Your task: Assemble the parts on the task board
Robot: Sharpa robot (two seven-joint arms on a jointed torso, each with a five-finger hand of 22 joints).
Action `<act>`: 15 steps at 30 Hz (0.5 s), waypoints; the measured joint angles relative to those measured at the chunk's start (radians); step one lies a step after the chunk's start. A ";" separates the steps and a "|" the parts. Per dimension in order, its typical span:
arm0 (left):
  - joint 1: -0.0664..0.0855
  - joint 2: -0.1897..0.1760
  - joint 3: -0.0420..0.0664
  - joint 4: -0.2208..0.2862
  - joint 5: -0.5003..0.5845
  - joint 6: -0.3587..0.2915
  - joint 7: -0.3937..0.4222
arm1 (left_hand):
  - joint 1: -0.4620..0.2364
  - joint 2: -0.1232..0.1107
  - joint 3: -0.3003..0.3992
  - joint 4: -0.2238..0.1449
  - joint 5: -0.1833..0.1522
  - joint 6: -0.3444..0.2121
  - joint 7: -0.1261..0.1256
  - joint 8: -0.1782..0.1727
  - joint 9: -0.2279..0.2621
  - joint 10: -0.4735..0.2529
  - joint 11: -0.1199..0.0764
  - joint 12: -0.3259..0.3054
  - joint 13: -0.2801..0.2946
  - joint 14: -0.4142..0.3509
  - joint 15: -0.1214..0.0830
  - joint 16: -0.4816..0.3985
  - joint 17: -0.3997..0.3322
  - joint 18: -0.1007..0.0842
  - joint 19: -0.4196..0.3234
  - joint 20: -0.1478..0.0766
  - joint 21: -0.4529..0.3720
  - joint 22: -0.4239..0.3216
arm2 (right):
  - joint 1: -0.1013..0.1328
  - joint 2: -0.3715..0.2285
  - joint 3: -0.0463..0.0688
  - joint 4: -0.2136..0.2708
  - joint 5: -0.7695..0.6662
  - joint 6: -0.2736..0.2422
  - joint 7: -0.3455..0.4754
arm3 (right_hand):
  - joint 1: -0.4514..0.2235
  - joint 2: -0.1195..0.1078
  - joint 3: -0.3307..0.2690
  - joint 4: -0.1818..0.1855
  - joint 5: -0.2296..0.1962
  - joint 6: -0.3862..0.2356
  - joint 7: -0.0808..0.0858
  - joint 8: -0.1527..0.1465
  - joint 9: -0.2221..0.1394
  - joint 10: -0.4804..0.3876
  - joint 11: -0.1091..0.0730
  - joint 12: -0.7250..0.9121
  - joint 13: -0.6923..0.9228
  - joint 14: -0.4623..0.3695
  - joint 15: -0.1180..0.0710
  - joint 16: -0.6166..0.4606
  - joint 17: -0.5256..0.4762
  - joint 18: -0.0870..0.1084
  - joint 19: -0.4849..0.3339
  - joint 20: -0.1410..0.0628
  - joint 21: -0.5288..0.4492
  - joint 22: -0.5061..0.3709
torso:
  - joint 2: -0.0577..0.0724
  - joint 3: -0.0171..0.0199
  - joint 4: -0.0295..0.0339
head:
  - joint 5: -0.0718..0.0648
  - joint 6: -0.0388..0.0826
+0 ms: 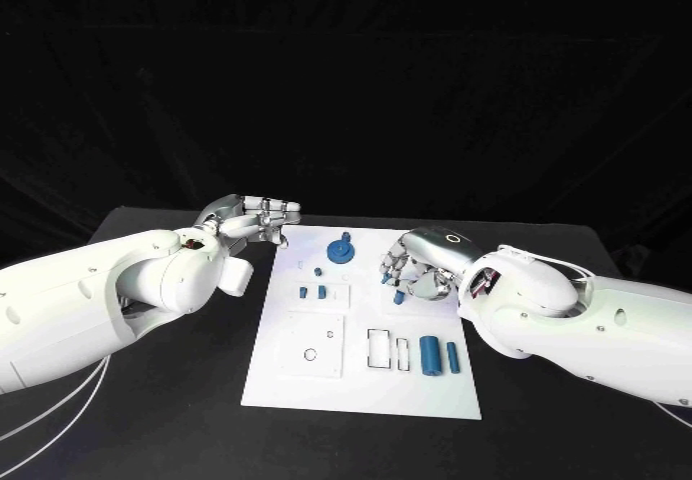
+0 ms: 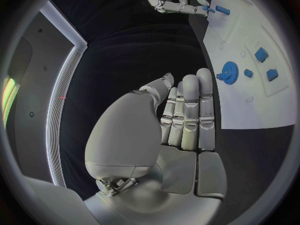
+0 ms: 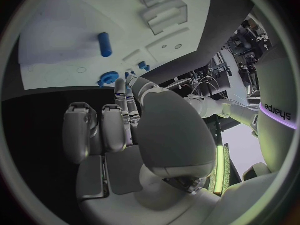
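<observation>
Nearest me, two blue cylinders (image 1: 438, 355) lie on the white task board (image 1: 361, 385) in the middle of the black table (image 1: 173, 420). My right hand (image 1: 414, 272) pinches a small blue part (image 1: 398, 296) over the board. My left hand (image 1: 257, 222) hovers at the far-left corner, fingers (image 2: 187, 110) straight, together, holding nothing. A blue gear (image 1: 340, 250) sits nearby.
</observation>
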 measured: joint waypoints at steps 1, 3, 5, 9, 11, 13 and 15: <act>0.000 0.001 0.000 0.000 0.000 0.000 0.000 | 0.000 0.000 0.000 0.000 0.000 0.000 0.000 0.000 0.000 0.000 0.000 0.000 0.000 0.000 0.000 0.000 0.000 0.000 0.000 0.000 0.000 0.000 | 0.000 0.006 0.000 0.005 0.002 -0.002 0.001 | 0.000 0.000 0.000 0.000 0.000 0.000 0.000 -0.001 0.000 0.000 0.000 0.000 0.000 0.000 0.000 0.000 0.000 0.000 0.000 0.000 0.000 0.000 | 0.000 -0.0001 0.0000 | 0.004 -0.001; 0.000 0.002 0.000 -0.001 0.000 0.000 0.000 | 0.000 0.000 0.000 0.000 0.000 0.000 0.000 0.000 0.000 0.000 0.000 0.000 0.000 0.000 0.000 0.000 0.000 0.000 0.000 0.000 0.000 0.000 | -0.002 0.020 0.000 0.013 0.006 -0.005 0.002 | 0.000 0.000 0.000 0.000 0.000 0.000 0.000 -0.001 0.001 0.000 0.000 0.000 0.000 0.000 0.000 0.000 0.000 0.000 0.000 0.000 0.000 0.000 | 0.000 -0.0001 0.0006 | 0.013 -0.003; 0.000 0.004 0.000 -0.001 0.000 0.000 0.000 | 0.000 0.000 0.000 0.000 0.000 0.000 0.000 0.000 0.000 0.000 0.000 0.000 0.000 0.000 0.000 0.000 0.000 0.000 0.000 0.000 0.000 0.000 | -0.006 0.035 0.000 0.018 0.010 -0.007 0.002 | 0.000 0.000 0.000 0.000 0.000 0.000 0.000 -0.001 0.002 0.000 0.000 0.000 0.000 0.000 0.000 0.000 0.000 0.000 0.000 0.000 0.000 0.001 | 0.000 -0.0008 0.0006 | 0.022 -0.005; 0.000 0.006 0.000 -0.001 0.000 0.000 0.000 | 0.000 0.000 0.000 0.000 0.000 0.000 0.000 0.000 0.000 0.000 0.000 0.000 0.000 0.000 0.000 0.000 0.000 0.000 0.000 0.000 0.000 0.000 | -0.017 0.066 0.000 0.018 0.018 -0.008 0.005 | 0.000 0.000 0.003 -0.003 0.004 -0.002 -0.001 0.002 0.002 0.000 0.000 0.000 0.000 0.000 0.000 0.000 0.000 0.000 0.000 0.000 0.000 0.001 | 0.000 -0.0013 0.0001 | 0.037 -0.010; 0.000 0.007 -0.001 -0.001 -0.001 0.000 0.000 | 0.000 0.000 0.000 0.000 0.000 0.000 0.000 0.000 0.000 0.000 0.000 0.000 0.000 0.000 0.000 0.000 0.000 0.000 0.000 0.000 0.000 0.000 | -0.023 0.080 -0.001 0.014 0.021 -0.008 0.007 | 0.000 0.000 0.003 -0.003 0.004 -0.003 -0.001 0.002 0.002 0.000 0.000 0.000 0.000 0.000 0.000 0.000 0.000 0.000 0.000 0.000 0.000 0.001 | 0.000 -0.0019 -0.0002 | 0.046 -0.012; 0.000 0.008 -0.001 0.000 -0.001 0.000 0.000 | 0.000 0.000 0.000 0.000 0.000 0.000 0.000 0.000 0.000 0.000 0.000 0.000 0.000 0.000 0.000 0.000 0.000 0.000 0.000 0.000 0.000 0.000 | -0.034 0.097 -0.002 0.003 0.025 -0.008 0.010 | 0.000 0.000 0.003 -0.003 0.004 -0.003 -0.001 0.002 0.002 0.000 0.000 0.000 0.000 0.000 0.000 0.000 0.000 0.000 0.000 0.000 0.000 0.001 | 0.000 -0.0020 -0.0005 | 0.054 -0.016; 0.000 0.008 -0.001 0.001 -0.001 0.000 0.000 | 0.000 0.000 0.000 0.000 0.000 0.000 0.000 0.000 0.000 0.000 0.000 0.000 0.000 0.000 0.000 0.000 0.000 0.000 0.000 0.000 0.000 0.000 | -0.045 0.112 -0.004 -0.008 0.027 -0.007 0.011 | 0.000 0.000 0.003 -0.003 0.004 -0.003 -0.001 0.002 0.002 0.000 0.000 0.000 -0.001 0.000 0.000 0.000 0.000 0.000 0.000 0.000 0.000 0.001 | 0.001 -0.0020 -0.0005 | 0.061 -0.020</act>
